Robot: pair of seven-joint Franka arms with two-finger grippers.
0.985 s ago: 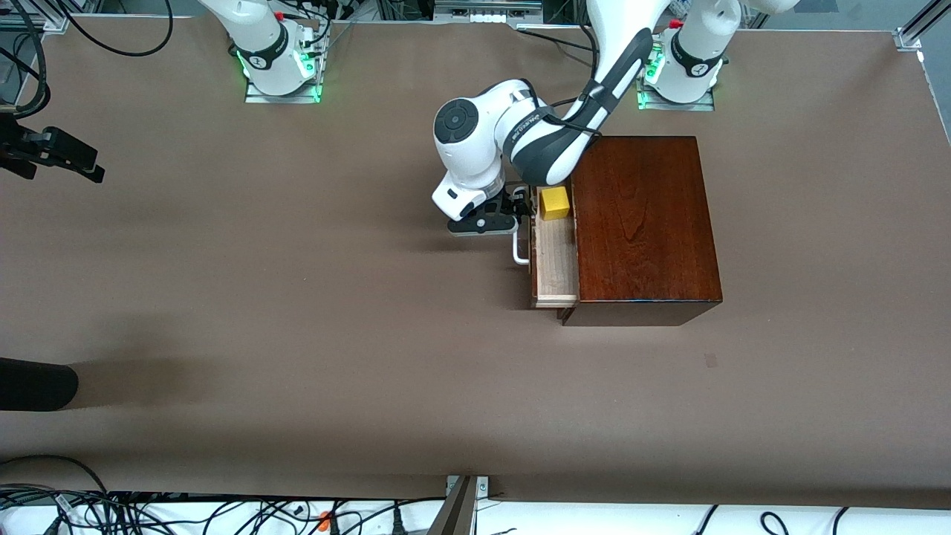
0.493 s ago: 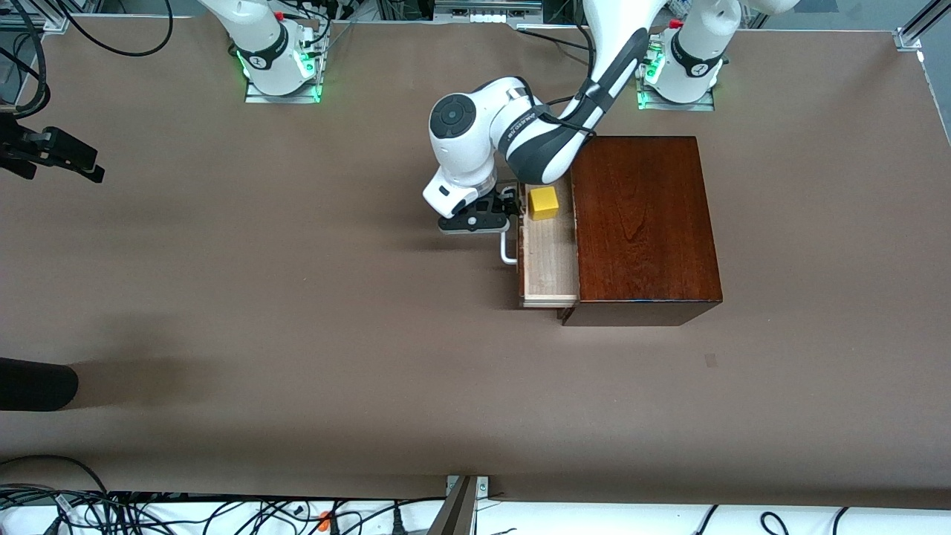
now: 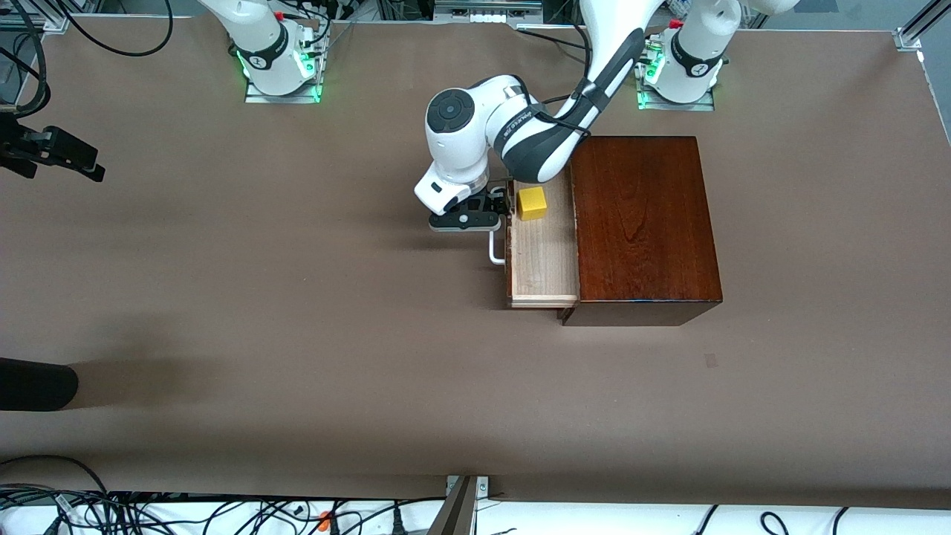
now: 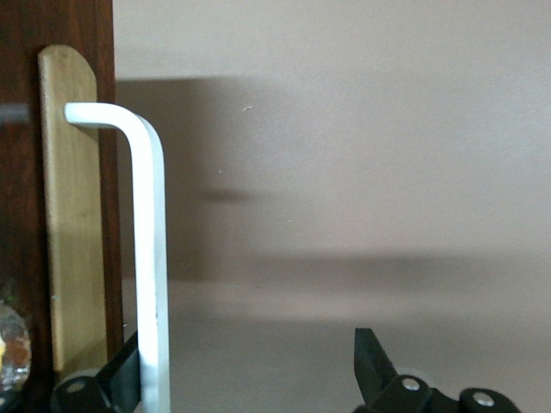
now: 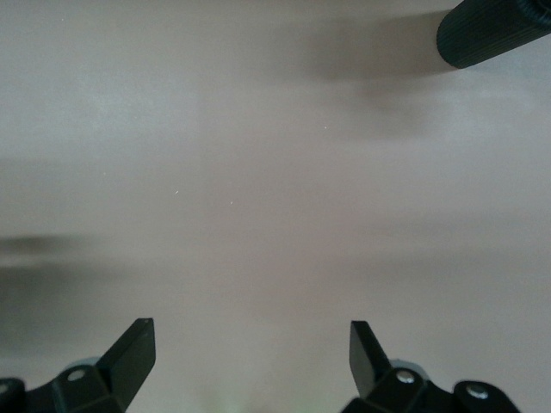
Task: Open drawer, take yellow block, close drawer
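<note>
1. Front: drawer point(image 3: 544, 260) stands out of the box point(image 3: 640, 223); block point(image 3: 532, 203) lies in it, at the end farthest from the camera. Left gripper point(image 3: 494, 212) is at the handle point(image 3: 494, 249).
2. Left wrist: jaws spread, one finger point(image 4: 120, 379) against the handle point(image 4: 148, 258).
3. Right wrist: right gripper point(image 5: 250, 357) waits over bare table point(image 5: 258, 172), jaws spread.
</note>
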